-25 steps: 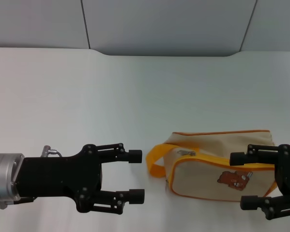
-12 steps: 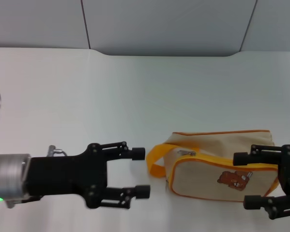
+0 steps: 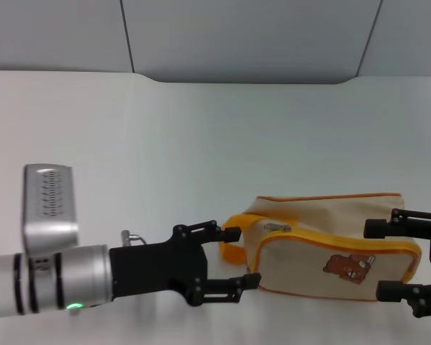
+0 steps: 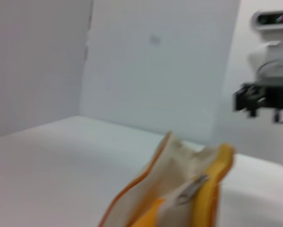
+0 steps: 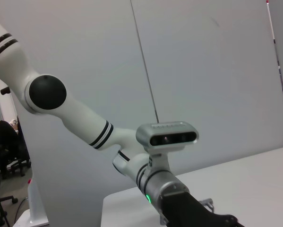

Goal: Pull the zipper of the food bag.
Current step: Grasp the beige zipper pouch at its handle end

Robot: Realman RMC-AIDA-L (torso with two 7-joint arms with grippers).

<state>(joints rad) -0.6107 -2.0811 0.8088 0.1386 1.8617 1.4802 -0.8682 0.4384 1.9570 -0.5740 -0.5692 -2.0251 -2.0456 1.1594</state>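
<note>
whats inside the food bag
Nothing inside shows. The food bag lies on the white table with its zipper drawn along the edge, so the fabric covers any contents.

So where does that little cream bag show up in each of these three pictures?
Head view: the bag lies low and right of centre on the table, between the two pincers.
Left wrist view: its end fills the bottom middle, close up.
Right wrist view: not in it.
Shared landmark: the silver zipper tab, also seen in the left wrist view.

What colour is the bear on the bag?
Brown, on the cream food bag; the bear print shows best in the head view.
</note>
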